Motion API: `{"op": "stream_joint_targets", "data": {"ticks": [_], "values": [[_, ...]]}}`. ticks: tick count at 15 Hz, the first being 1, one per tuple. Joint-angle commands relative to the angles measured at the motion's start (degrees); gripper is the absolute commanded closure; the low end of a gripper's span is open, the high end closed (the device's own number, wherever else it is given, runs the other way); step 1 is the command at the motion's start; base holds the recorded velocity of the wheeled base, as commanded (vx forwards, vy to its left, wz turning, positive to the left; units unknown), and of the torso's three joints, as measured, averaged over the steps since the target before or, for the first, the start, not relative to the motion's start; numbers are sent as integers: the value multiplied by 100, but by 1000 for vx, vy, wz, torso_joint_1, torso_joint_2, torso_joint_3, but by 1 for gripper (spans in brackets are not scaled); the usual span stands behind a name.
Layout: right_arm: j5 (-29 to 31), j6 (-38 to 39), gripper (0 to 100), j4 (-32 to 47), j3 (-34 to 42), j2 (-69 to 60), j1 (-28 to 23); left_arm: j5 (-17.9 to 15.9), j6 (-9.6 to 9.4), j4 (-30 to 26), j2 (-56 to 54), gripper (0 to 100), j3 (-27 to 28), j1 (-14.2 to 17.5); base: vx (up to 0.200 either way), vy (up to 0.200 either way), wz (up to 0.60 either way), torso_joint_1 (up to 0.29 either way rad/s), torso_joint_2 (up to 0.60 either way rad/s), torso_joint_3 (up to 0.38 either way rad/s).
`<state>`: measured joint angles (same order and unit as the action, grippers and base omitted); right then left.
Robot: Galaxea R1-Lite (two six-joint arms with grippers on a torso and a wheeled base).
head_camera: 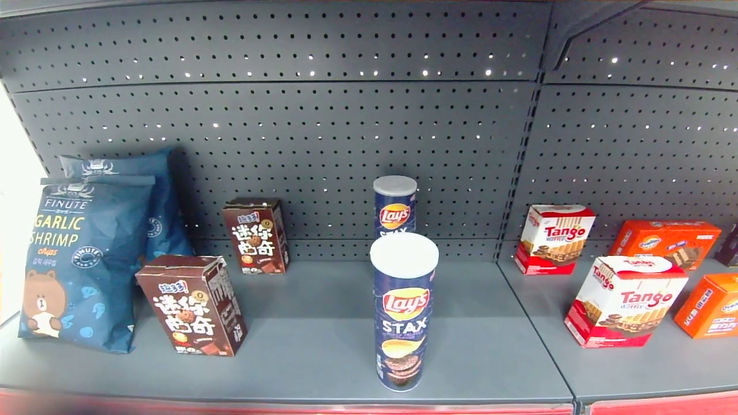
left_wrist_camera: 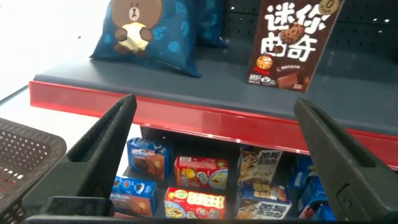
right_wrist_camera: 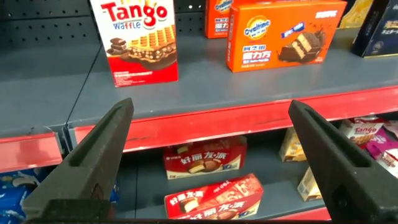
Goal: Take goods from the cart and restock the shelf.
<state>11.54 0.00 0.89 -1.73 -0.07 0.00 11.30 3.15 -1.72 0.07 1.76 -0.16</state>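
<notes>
At the shelf front, showing both claws hanging before the red edge strip (left_wrist_camera: 186,115): left gripper (left_wrist_camera: 214,102) gaping wide with nothing between its fingers, facing a brown biscuit box (left_wrist_camera: 292,43) and a blue chip bag (left_wrist_camera: 149,31); right gripper (right_wrist_camera: 209,104) likewise gaping and empty, facing a wafer box (right_wrist_camera: 140,40) and an orange cake box (right_wrist_camera: 283,37). Showing also a dark mesh basket (left_wrist_camera: 25,155), probably the cart, lying near the left gripper, its contents hidden. Standing on the grey shelf (head_camera: 323,346), two chip cans (head_camera: 403,311) in file, with bare floor either side. Judging the handling: cans and cartons probably being light, stiff yet crushable, calling for a gentle pinch across the narrow sides at mid-height; can walls looking smooth, likely slipping under a loose grip; bags looking soft and puffy, calling for a pinch at the top seam.
</notes>
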Motion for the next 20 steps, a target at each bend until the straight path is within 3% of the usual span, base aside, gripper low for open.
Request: {"op": "stream_joint_targets", "data": {"ticks": [1, 3, 13, 14, 16, 20], "values": [[-3, 0, 0, -1, -3, 7, 0, -5, 19, -4, -7, 0, 0, -2, 0, 0, 0, 0, 0, 0], [-3, -9, 0, -1, -3, 7, 0, 4, 55, 5, -7, 0, 0, -2, 200, 0, 0, 2, 2, 2], [-3, 0, 0, -1, -3, 7, 0, 4, 72, -4, -7, 0, 0, -2, 0, 0, 0, 0, 0, 0], [-3, 0, 0, -1, -3, 7, 0, 4, 99, -4, -7, 0, 0, -2, 0, 0, 0, 0, 0, 0], [-3, -18, 0, -1, -3, 7, 0, 13, 389, -4, -7, 0, 0, -2, 0, 0, 0, 0, 0, 0], [-12, -229, 0, -203, 85, 7, 0, 4, 441, 5, -7, 0, 0, -2, 0, 0, 0, 0, 0, 0]]}}
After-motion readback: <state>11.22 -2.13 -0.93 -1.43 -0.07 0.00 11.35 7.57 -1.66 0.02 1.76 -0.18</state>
